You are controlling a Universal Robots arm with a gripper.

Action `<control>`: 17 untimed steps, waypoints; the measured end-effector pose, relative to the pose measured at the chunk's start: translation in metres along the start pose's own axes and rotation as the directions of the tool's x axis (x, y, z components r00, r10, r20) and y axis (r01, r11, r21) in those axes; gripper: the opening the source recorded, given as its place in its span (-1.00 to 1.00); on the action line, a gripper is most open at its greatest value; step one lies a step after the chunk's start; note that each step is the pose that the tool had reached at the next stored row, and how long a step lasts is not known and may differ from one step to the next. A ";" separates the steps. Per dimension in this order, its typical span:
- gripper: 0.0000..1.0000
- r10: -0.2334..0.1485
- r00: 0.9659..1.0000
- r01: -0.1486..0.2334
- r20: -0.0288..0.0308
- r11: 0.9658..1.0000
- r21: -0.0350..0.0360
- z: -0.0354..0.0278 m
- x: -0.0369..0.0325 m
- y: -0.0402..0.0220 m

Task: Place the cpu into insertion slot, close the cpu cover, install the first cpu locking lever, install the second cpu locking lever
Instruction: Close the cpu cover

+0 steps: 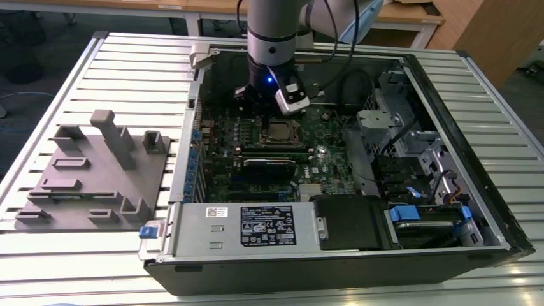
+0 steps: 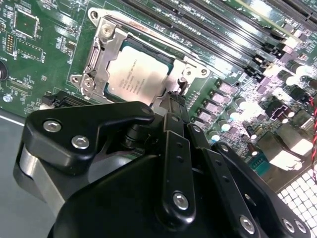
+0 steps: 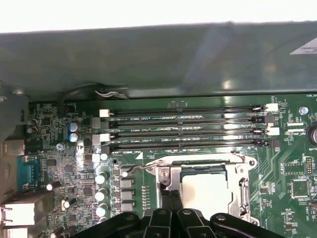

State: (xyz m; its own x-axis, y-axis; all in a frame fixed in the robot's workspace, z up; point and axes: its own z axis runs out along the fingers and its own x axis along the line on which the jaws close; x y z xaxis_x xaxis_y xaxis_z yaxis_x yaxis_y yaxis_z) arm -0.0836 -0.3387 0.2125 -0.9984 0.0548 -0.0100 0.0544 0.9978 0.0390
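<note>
The cpu (image 2: 134, 74) lies flat in the insertion slot (image 1: 279, 132), its silver-grey top showing in both wrist views. The cpu cover (image 2: 99, 57) is folded down around it as a metal frame (image 3: 242, 186). A thin wire locking lever (image 3: 141, 168) runs along one side of the socket, and its curled end sticks out over the board. My gripper (image 2: 173, 99) hangs low over the socket's edge beside the cover's corner tab. Its black fingers (image 3: 171, 198) are pressed together with nothing visibly between them.
Long black memory slots (image 3: 188, 129) run beside the socket, with a row of capacitors (image 3: 101, 193) near it. The open computer case (image 1: 459, 127) surrounds the board. A power supply (image 1: 255, 226) and drive bays (image 1: 425, 217) sit at the front. A grey fixture plate (image 1: 93, 178) lies on the exterior view's left.
</note>
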 end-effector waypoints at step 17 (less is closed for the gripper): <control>-0.80 0.000 1.000 0.000 0.000 1.000 0.000 0.0052 -0.0004 0.0011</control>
State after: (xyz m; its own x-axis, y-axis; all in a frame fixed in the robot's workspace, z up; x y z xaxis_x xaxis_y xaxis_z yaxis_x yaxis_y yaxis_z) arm -0.0830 -0.3374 0.2073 -0.9984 0.0549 -0.0101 0.0545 0.9977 0.0391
